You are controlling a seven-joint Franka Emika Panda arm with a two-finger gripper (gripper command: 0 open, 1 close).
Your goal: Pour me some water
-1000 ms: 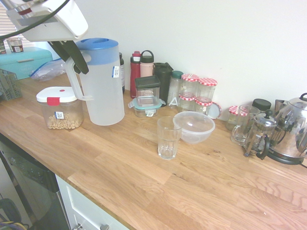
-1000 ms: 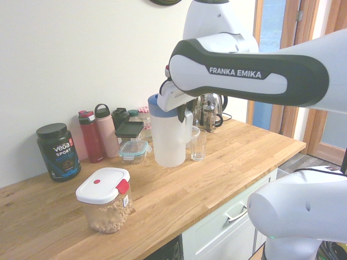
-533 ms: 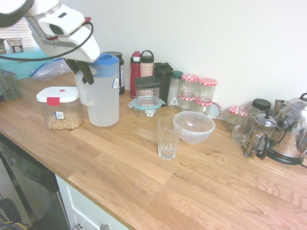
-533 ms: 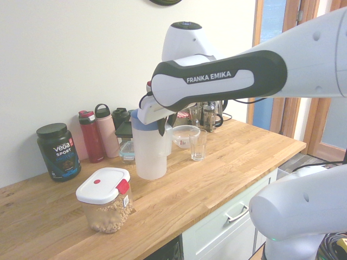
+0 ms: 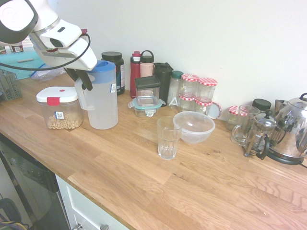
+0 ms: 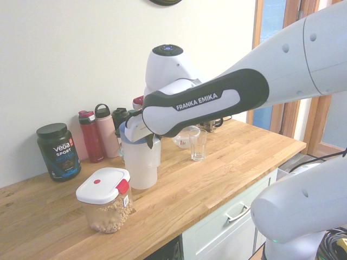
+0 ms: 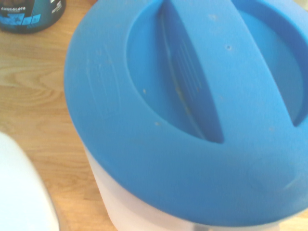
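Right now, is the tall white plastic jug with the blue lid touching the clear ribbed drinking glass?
Apart: the first exterior view shows bare wooden counter between jug and glass.

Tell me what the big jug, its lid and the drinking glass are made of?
The jug looks like frosted plastic: cloudy white, letting only soft light through. Its lid seems smooth, slightly shiny plastic, solid blue with moulded hollows. The drinking glass is clear and glossy with ribbed sides, probably real glass, though clear plastic could look similar.
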